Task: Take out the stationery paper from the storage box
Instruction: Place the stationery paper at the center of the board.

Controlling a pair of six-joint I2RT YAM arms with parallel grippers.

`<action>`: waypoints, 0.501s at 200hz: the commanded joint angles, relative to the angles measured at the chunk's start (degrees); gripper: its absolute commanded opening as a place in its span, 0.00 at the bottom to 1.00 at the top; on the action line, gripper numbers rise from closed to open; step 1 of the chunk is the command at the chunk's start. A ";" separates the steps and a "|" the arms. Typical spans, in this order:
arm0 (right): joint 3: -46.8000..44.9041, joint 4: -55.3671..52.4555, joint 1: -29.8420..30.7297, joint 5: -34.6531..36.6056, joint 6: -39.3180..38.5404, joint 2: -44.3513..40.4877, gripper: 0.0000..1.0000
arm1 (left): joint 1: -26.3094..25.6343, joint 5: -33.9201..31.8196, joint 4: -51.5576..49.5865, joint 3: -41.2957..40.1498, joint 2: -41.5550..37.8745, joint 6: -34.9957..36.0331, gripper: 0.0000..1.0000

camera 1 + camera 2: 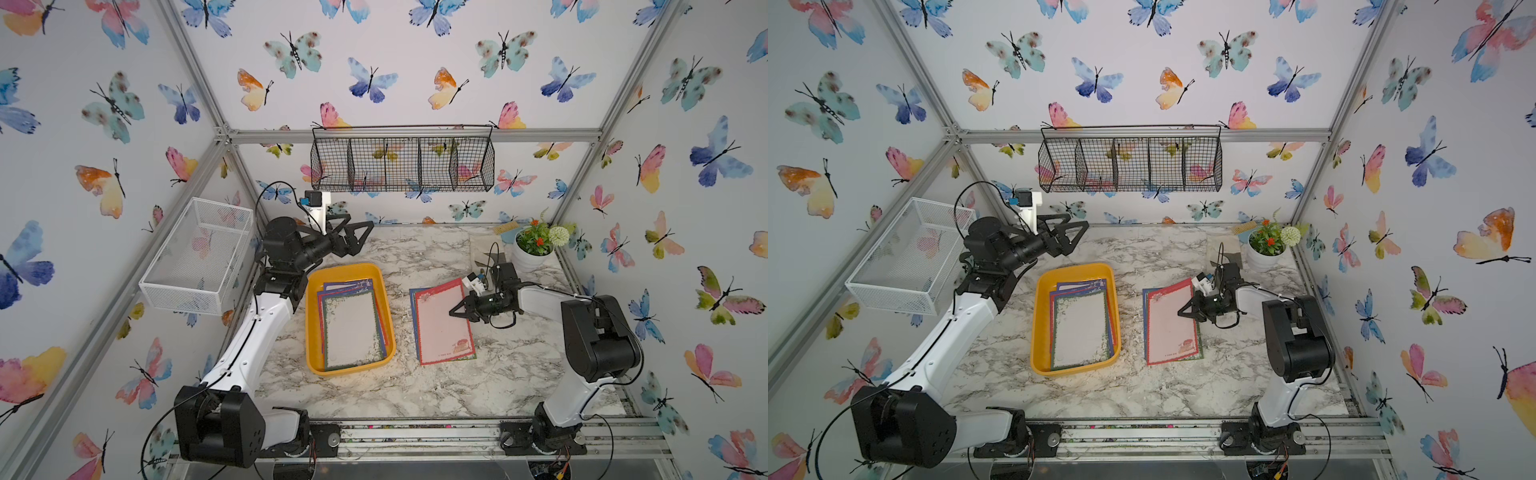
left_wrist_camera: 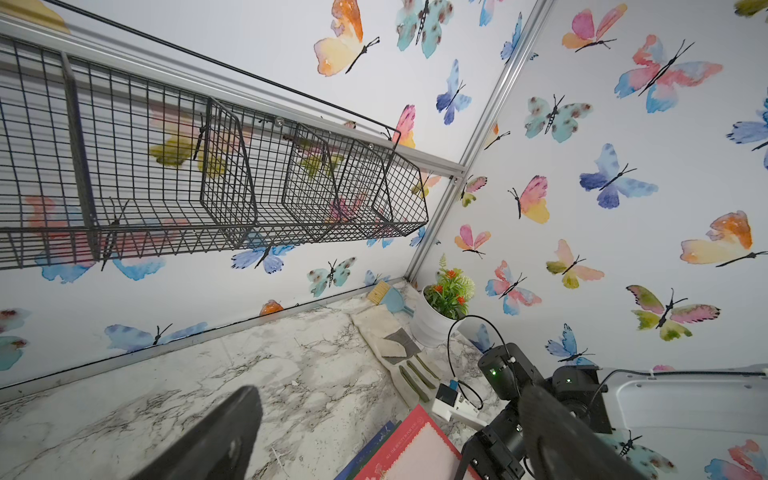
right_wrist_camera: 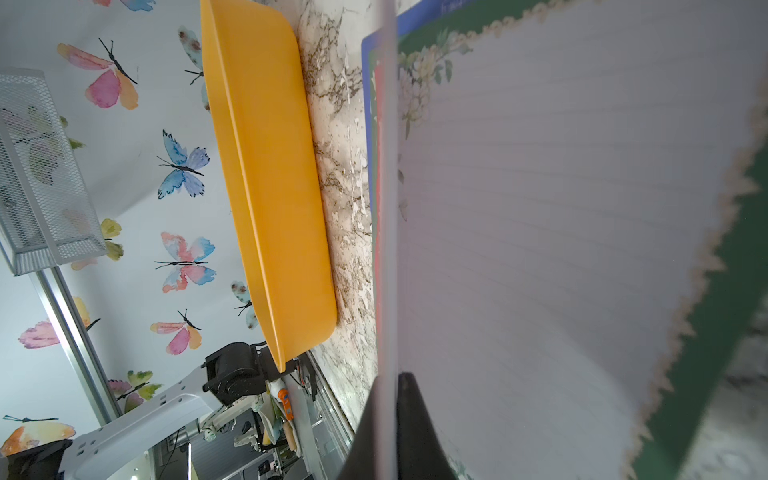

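Note:
The storage box (image 1: 312,332) (image 1: 1037,332) is a yellow-orange tray at the table's middle, holding several stationery paper sheets; a green-bordered sheet (image 1: 353,328) (image 1: 1079,328) lies on top. To its right a small pile lies on the table with a red-bordered sheet (image 1: 440,332) (image 1: 1169,332) (image 2: 415,455) uppermost. My right gripper (image 1: 451,312) (image 1: 1179,311) (image 3: 392,380) is shut on that sheet's right edge; in the right wrist view the sheet runs edge-on between the jaws, over a green-bordered sheet (image 3: 582,208). My left gripper (image 1: 353,232) (image 1: 1071,232) (image 2: 388,392) hangs open and empty behind the box.
A white mesh basket (image 1: 199,253) hangs at the left wall and a black wire basket (image 1: 403,164) on the back wall. A potted plant (image 1: 534,245), a cloth (image 1: 484,245) and a small brush (image 1: 509,230) sit at the back right corner.

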 commanded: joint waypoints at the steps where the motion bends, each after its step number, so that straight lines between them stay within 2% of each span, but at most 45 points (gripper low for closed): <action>1: 0.21 -1.68 -0.28 0.26 -1.75 1.49 0.10 | 0.40 -0.54 -0.19 1.52 0.20 -0.35 0.99; 100: 0.76 -2.55 -0.30 -0.09 -3.25 2.52 0.10 | 0.38 -0.97 -0.39 1.52 0.29 -0.35 0.99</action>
